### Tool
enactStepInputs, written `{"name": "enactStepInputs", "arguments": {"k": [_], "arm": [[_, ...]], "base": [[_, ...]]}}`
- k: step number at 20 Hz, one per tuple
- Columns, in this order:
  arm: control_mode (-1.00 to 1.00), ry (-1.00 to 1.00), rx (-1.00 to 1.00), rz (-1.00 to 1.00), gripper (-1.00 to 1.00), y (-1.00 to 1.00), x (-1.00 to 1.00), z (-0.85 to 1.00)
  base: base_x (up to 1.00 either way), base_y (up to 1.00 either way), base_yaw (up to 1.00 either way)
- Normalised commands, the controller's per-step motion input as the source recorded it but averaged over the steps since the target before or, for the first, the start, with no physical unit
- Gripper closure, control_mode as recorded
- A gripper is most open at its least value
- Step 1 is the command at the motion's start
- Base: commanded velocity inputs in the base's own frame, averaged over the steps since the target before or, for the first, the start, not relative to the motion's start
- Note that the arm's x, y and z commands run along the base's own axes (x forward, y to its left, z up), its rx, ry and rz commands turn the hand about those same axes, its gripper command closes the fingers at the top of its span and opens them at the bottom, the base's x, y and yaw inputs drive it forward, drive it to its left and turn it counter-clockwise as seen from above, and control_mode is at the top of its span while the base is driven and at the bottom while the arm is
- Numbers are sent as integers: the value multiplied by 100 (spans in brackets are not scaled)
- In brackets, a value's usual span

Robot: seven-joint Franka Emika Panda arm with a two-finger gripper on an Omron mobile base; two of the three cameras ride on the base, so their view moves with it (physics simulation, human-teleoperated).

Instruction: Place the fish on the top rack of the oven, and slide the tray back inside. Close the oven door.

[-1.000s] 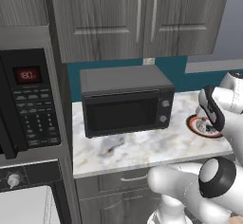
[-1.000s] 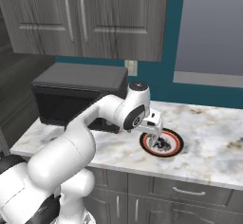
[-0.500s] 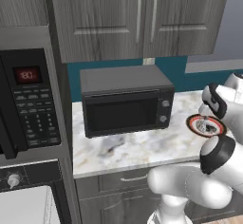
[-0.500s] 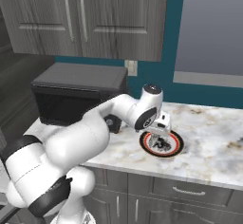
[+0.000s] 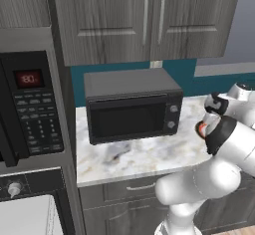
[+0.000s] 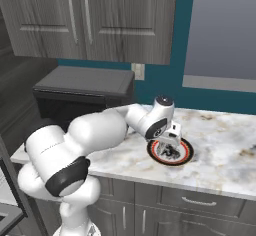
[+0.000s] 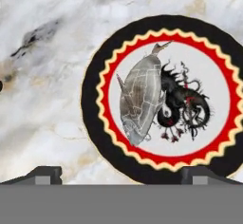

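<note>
Marble counter (image 7: 47,99) around plate (image 7: 95,123), fish (image 7: 140,99)

Small black box-shaped countertop oven (image 5: 132,104) sits on the white marble counter (image 5: 149,154); round black-and-red rimmed plate (image 6: 170,151) sits off to its side.

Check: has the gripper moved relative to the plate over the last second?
Yes. In the right base view the gripper has shifted right along the counter, from just left of the plate's centre to about above it.
</note>
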Motion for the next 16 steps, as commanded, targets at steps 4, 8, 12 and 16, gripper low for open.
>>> {"name": "enactStepInputs", "arguments": {"k": [4,8,12,16], "arm": [[-100,0,0,2,-100,-24,27,-26],[-100,0,1,2,-100,-26,31,-25],[-100,0,0,3,-100,-7,43,-34],[-100,0,0,4,-100,-2,36,-50]], "base": [[0,0,0],[0,0,0],[0,0,0],[0,0,0]]}}
